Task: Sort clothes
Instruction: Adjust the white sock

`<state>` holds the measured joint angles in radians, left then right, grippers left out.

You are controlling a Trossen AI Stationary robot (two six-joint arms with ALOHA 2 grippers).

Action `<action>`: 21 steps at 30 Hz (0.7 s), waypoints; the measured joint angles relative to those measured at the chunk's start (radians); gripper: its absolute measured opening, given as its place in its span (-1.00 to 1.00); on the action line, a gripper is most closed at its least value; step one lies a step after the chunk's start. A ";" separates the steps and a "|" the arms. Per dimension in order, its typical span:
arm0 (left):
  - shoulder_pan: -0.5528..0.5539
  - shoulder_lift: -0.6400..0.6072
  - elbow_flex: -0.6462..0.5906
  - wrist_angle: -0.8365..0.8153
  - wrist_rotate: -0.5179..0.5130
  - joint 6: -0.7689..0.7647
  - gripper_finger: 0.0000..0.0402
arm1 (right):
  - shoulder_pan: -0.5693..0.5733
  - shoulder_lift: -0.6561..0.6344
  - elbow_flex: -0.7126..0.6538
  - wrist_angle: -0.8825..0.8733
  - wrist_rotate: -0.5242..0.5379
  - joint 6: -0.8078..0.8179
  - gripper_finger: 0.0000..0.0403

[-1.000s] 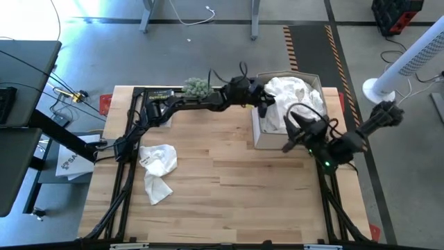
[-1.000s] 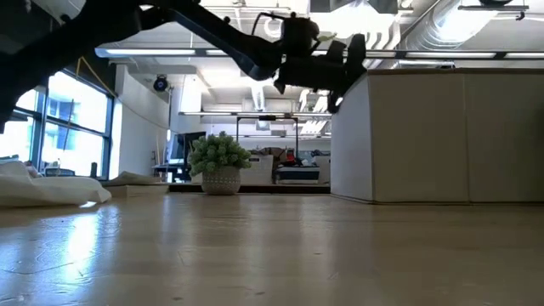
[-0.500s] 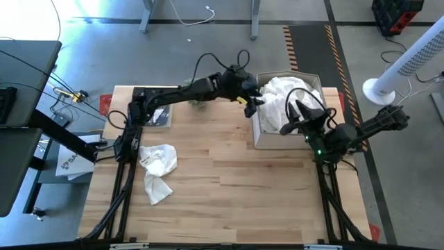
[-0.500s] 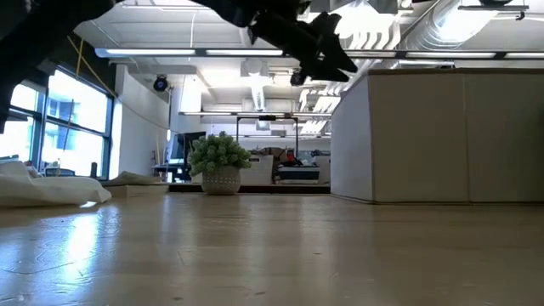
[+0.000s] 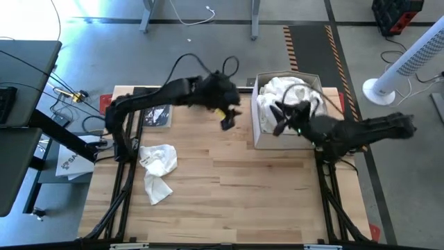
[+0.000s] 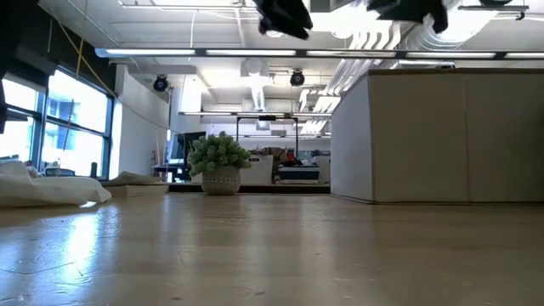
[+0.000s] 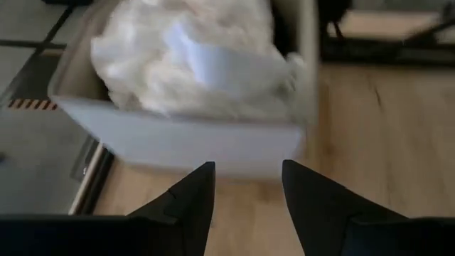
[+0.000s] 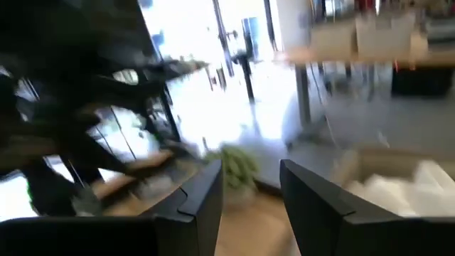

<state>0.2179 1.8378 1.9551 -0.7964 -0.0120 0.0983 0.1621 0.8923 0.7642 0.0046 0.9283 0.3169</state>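
White clothes [image 5: 288, 94] are heaped in the white cardboard box [image 5: 263, 142] at the table's far right; the left wrist view shows the same pile [image 7: 192, 60]. One more white garment [image 5: 158, 165] lies crumpled on the wood at the left. My left gripper [image 5: 227, 119] hovers above the table just left of the box, open and empty, its own fingers [image 7: 190, 203] pointing at the box wall. My right gripper [image 5: 279, 119] hovers over the box's left part, open, with nothing between its fingers [image 8: 206, 195].
A black book [image 5: 157, 115] lies at the far left, partly under my left arm. A small potted plant [image 6: 219, 163] stands at the far edge. The box wall [image 6: 425, 136] rises at the right. Bare wood [image 5: 236, 187] fills the middle and near side.
My left gripper has pulled back from the box toward the table's left and a little nearer. My right gripper has gone toward the far left, from beside the box's near edge to above its left part, with the arm stretched out.
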 joint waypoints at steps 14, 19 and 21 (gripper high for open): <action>-0.480 -0.397 -0.496 -0.065 -0.645 -0.344 -0.28 | -0.592 0.055 -0.281 -0.309 -0.548 0.326 -0.58; -0.623 -0.524 -0.673 -0.095 -0.743 -0.617 -0.28 | -0.616 0.034 -0.270 -0.313 -0.611 0.255 -0.58; -0.667 -0.563 -0.738 -0.109 -0.746 -0.714 -0.28 | -0.616 0.012 -0.207 -0.367 -0.619 0.215 -0.58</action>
<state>-0.4486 1.2752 1.2173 -0.9057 -0.7581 -0.6156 -0.4538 0.9048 0.5569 -0.3622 0.3092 0.5322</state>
